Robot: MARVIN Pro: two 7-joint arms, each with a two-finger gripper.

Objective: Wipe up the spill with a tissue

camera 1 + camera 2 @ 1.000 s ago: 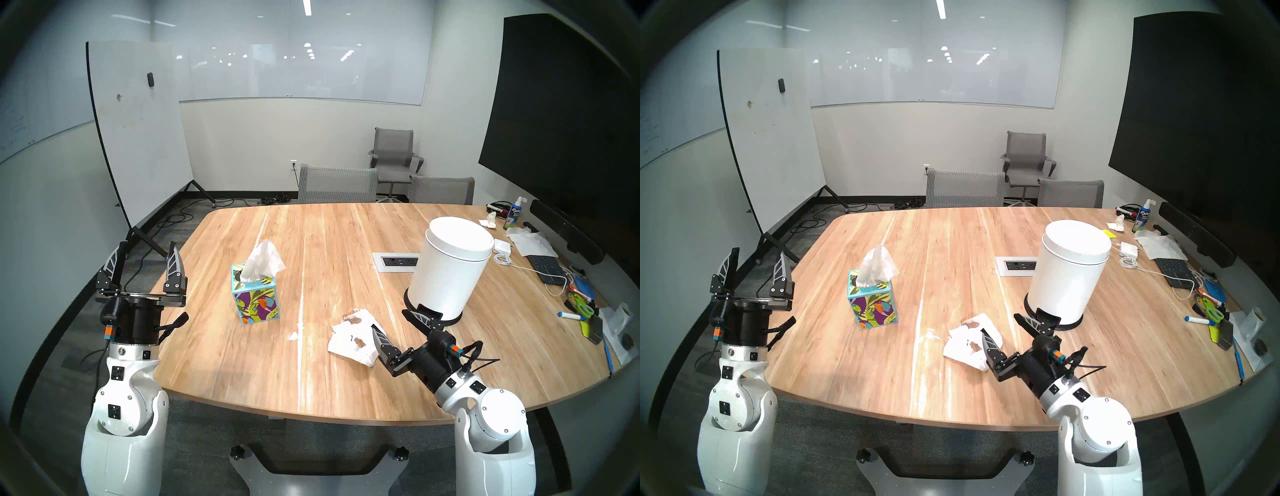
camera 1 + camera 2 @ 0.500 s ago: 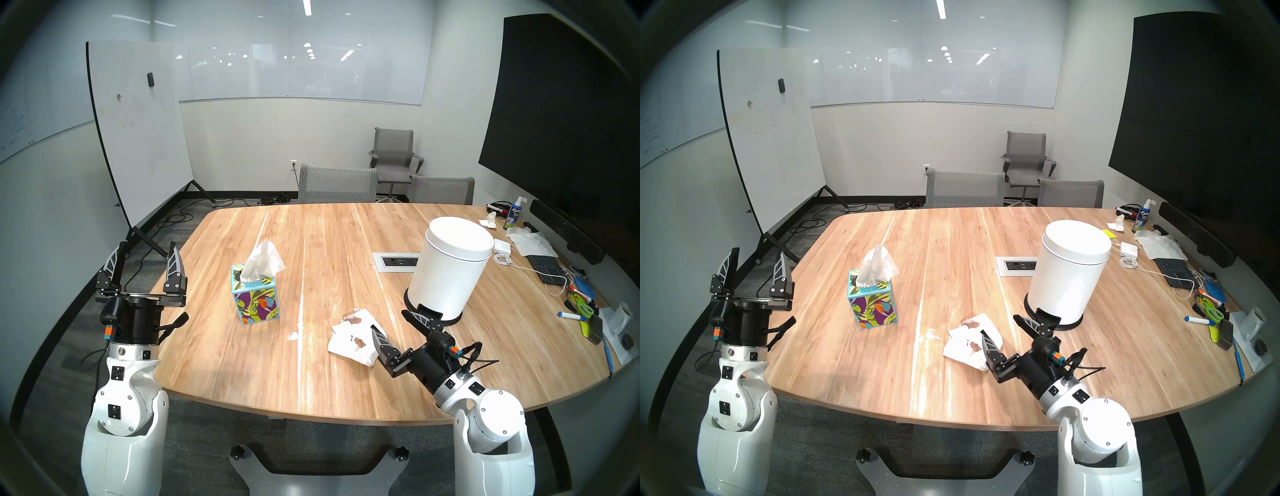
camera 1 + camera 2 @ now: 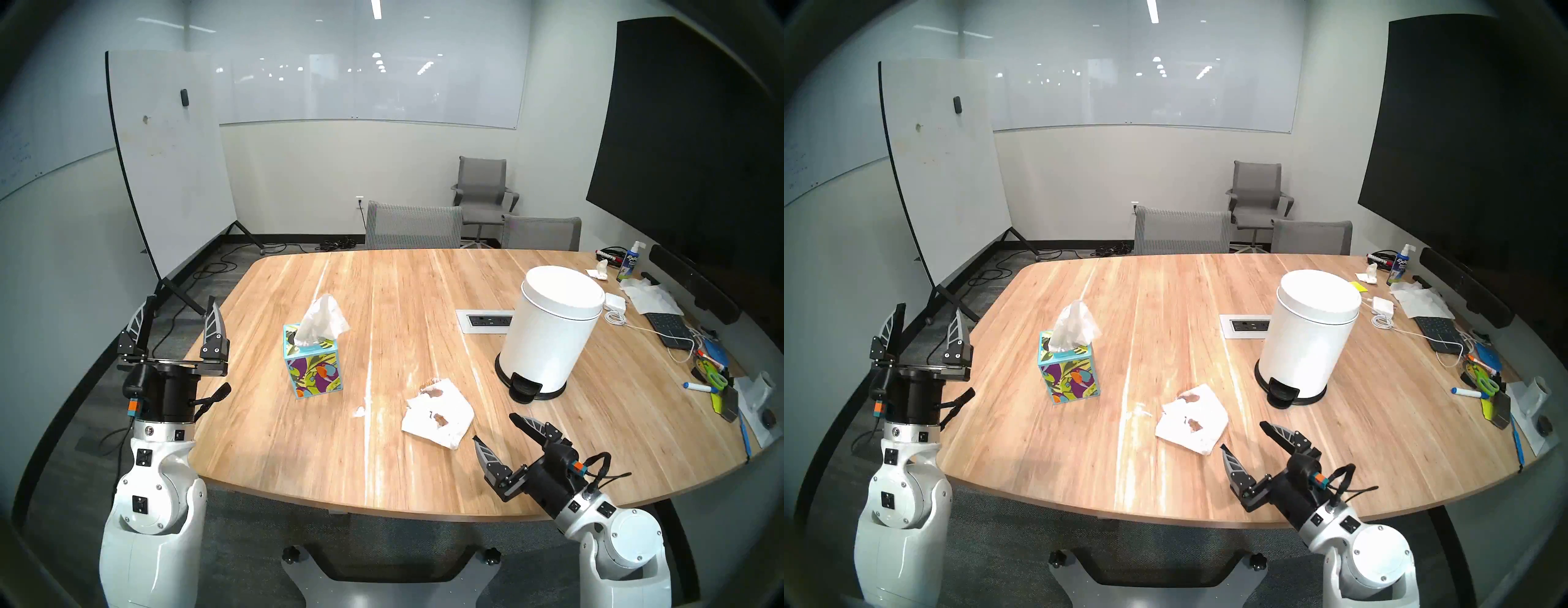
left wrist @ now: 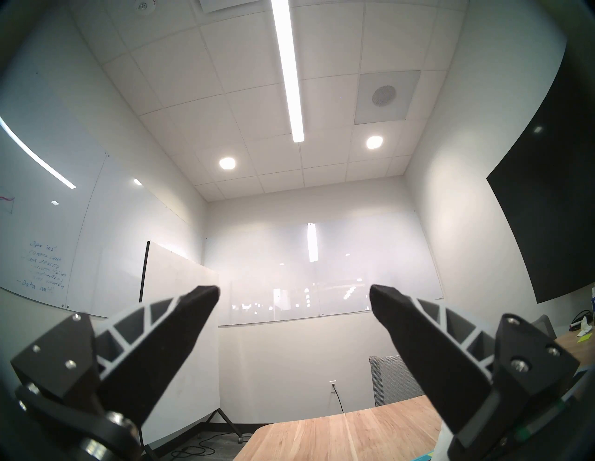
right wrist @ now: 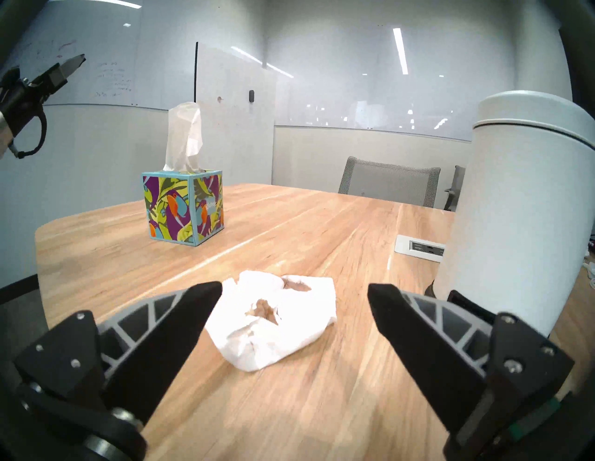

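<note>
The right tool (image 3: pixel 498 429), jaws wide and empty, has backed toward the bench's (image 3: pixel 297 467) near edge, leaving the brown-stained tissue (image 3: pixel 439 414) lying mid-bench, wiping apparently done.

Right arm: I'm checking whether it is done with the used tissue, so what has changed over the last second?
The right tool, open and empty, pulled back from the stained tissue toward the table's near edge, uncovering the bin's pedal. The tissue, tissue box, bin and left tool stayed put.
</note>
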